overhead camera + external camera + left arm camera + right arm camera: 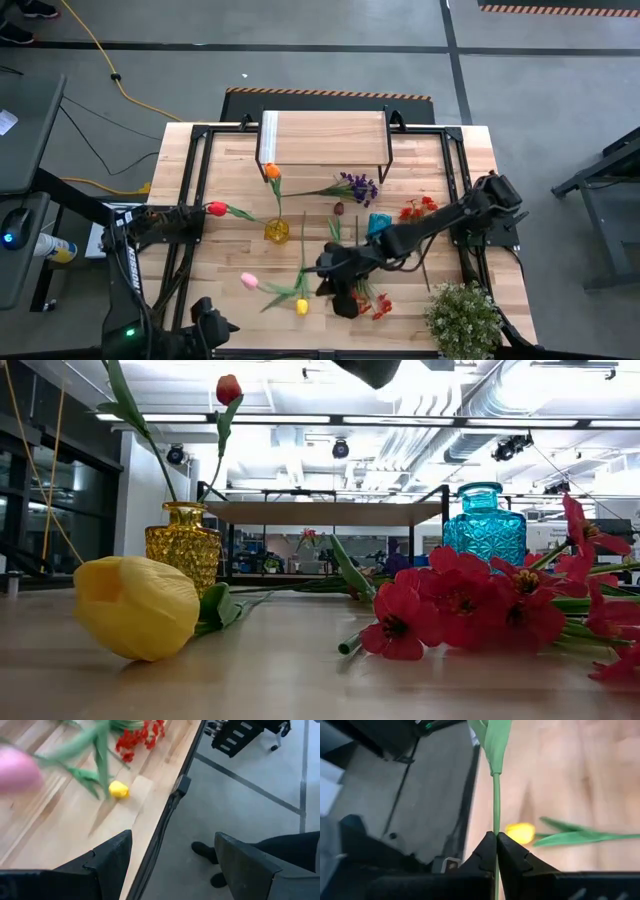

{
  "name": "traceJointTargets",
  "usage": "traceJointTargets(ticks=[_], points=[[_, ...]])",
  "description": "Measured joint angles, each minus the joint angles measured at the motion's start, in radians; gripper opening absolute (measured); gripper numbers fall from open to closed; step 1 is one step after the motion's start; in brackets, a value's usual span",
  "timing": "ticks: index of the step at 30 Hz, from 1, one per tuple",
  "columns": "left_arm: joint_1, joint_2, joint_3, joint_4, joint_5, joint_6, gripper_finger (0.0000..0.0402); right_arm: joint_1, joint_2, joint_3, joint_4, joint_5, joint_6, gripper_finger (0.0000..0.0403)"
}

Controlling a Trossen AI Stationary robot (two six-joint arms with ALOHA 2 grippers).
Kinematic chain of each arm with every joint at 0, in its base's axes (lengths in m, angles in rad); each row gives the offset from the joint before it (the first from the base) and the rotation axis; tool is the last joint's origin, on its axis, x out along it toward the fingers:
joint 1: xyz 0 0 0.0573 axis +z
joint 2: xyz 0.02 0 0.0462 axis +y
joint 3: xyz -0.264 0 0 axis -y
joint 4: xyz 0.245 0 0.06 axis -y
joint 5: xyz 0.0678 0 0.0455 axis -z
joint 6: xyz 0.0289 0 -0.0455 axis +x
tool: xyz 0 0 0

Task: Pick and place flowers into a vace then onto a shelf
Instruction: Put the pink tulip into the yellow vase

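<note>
Two tulips are standing in the amber vase (277, 231) at table centre. A green stem (496, 800) is being pinched by the clenched right gripper (335, 268) at about five o'clock from it. The left gripper (172, 860) is waiting released off the seven o'clock corner. Other flowers (372, 300) are lying loose; the shelf (325, 138), at twelve, is being left bare.

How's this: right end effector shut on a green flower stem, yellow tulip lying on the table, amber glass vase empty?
Only the vase is wrong. The low view shows the amber glass vase holding green stems, one topped by a red tulip. The right end effector is shut on a green flower stem, and the yellow tulip lies on the table.
</note>
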Motion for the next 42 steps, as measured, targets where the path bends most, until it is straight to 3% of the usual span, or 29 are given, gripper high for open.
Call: traceJointTargets(ticks=[8,13,24,34,42], points=[[-0.047,0.000,0.000,-0.038,-0.090,-0.114,0.0317,-0.067,-0.066,0.000,0.012,0.105,-0.068,0.0000],[-0.043,0.000,0.000,-0.041,-0.112,-0.113,0.0317,-0.119,-0.081,0.000,0.141,0.172,-0.112,0.0000],[-0.043,0.000,0.000,-0.048,-0.184,-0.122,0.0317,-0.222,-0.081,0.001,0.542,0.140,-0.196,0.0000],[-0.043,0.000,0.000,-0.072,-0.217,-0.145,0.0317,-0.269,-0.070,0.001,0.577,0.130,-0.245,0.0000],[-0.043,0.000,0.000,-0.083,-0.246,-0.156,0.0317,-0.287,0.012,0.001,0.615,0.110,-0.246,0.0000]])
